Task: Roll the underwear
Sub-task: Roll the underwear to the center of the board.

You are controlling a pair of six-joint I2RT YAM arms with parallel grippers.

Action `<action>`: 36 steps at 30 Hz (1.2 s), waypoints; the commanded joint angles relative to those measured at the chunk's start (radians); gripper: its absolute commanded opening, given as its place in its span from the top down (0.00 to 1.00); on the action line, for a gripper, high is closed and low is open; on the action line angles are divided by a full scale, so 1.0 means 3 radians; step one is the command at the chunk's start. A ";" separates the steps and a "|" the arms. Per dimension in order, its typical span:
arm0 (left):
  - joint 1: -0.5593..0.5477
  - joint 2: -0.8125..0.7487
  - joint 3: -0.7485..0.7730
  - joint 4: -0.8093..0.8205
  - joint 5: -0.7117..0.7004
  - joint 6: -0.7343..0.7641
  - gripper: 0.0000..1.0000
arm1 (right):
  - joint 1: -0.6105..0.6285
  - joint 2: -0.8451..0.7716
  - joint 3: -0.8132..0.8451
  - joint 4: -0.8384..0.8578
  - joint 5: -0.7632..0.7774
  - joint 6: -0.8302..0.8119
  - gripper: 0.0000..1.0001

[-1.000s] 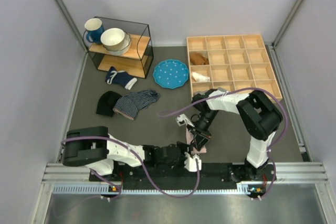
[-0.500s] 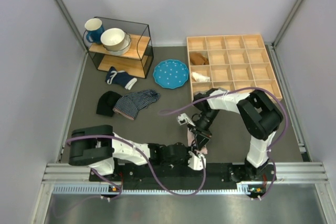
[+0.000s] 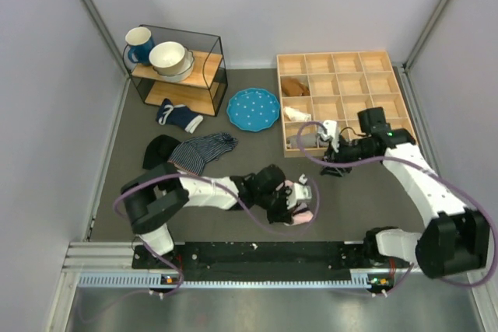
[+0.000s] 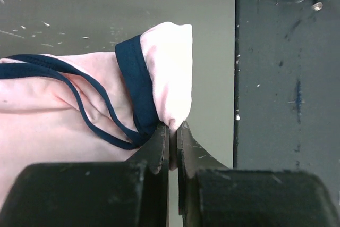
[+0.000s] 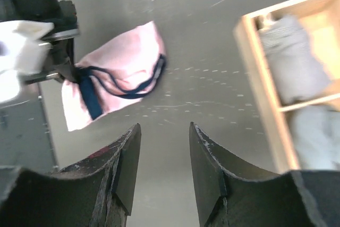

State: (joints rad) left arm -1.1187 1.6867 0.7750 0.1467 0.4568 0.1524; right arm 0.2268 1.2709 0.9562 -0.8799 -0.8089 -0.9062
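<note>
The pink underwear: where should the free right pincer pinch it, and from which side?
Probably the free end opposite the left pincer, which clamps one trimmed corner. The underwear lies flat, so the open right pincer would come down from above on its own side and nip that thin edge.

Underwear (image 4: 64, 110) partly behind left fingers (image 4: 159, 150)

Clutter I see by the wooden tray (image 3: 366, 106)
Left of it, a blue dotted plate (image 3: 254, 107) and a shelf (image 3: 201, 66) holding a mug (image 3: 140, 43) and bowl (image 3: 169, 57); a grey cloth roll (image 3: 309, 139) in its near-left corner compartment.
</note>
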 commanded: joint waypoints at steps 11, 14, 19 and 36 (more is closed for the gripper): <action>0.1131 0.1357 0.0643 -0.0458 0.1556 -0.1157 1.00 | 0.0266 -0.1311 -0.0850 -0.0350 -0.0597 -0.1755 0.39; 0.1213 0.1393 0.0562 -0.0275 0.1520 -0.1321 1.00 | 0.0802 -0.1337 -0.1100 0.0180 -0.0194 -0.1480 0.38; 0.1259 0.1362 0.0515 -0.0192 0.1428 -0.1433 1.00 | 0.1656 -0.1031 -0.1193 0.0749 0.0522 -0.1315 0.38; 0.1264 0.1266 0.0659 -0.0131 0.1428 -0.1551 0.93 | 0.2036 -0.0596 -0.1510 0.1235 0.1376 -0.1367 0.39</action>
State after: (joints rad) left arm -0.7616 2.0472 0.9649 0.0856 1.1145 -0.3538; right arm 0.8230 1.0782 0.5217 -0.5617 -0.4877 -1.3094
